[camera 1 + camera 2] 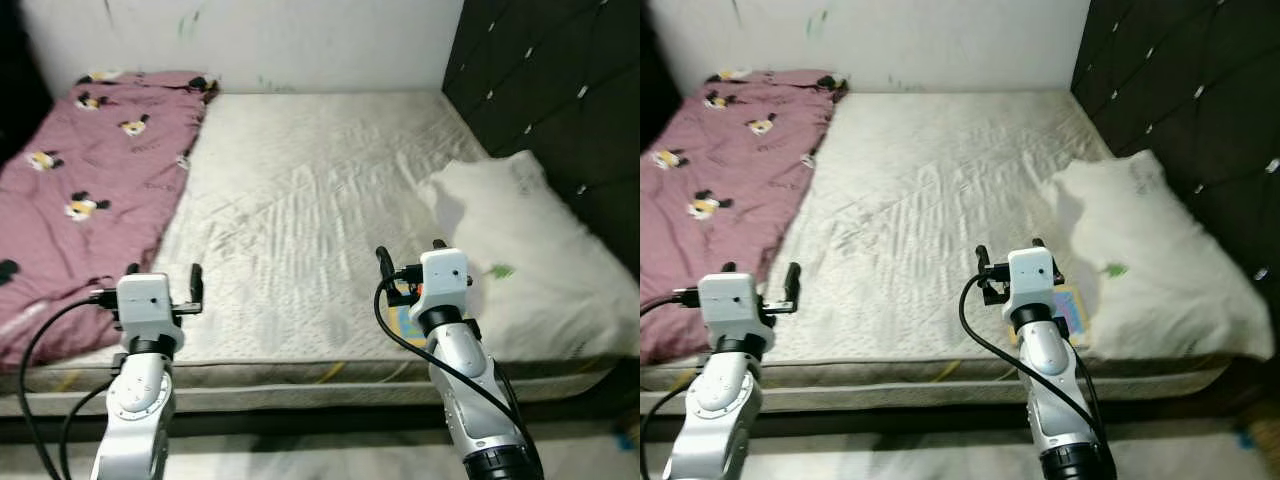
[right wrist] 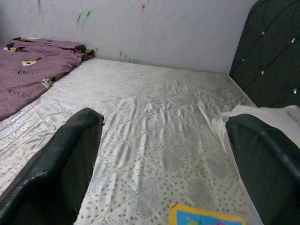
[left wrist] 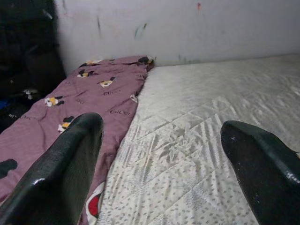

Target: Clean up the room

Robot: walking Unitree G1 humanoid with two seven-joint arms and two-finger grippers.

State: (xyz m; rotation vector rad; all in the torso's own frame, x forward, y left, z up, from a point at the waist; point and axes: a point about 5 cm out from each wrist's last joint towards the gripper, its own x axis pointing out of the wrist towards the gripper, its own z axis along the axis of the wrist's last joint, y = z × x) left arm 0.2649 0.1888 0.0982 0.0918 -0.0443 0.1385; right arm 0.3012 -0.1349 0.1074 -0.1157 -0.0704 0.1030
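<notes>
1. Left tool [image 1: 160, 283]: stood nearest the viewer, raised over the front edge of the bed. Fingers [image 3: 65, 164] spread wide, nothing between them. It faced the seam where blanket met bare mattress, probably readied for the cloth.
2. Right tool [image 1: 1012, 262]: raised level with its partner, over the front edge toward the pillow side. Fingers [image 2: 70, 164] also wide apart and empty, poised rather than gripping.
3. Colourful flat item [image 2: 206, 217]: a booklet or card, blue and yellow, lay on the mattress just beyond the right tool and beside the pillow. Judged the likeliest stray thing to be tidied, given the tool stationed over it.
4. Mattress [image 1: 300, 200]: pale quilted surface, uncovered, creased toward the middle.
5. Pink blanket [image 1: 80, 180]: printed with cartoon figures, lay flat along the robot's left side of the bed, reaching the far wall.
6. White pillow [image 1: 520, 250]: slumped against the dark padded headboard [image 1: 540, 80] on the right, a small green mark on it.
</notes>
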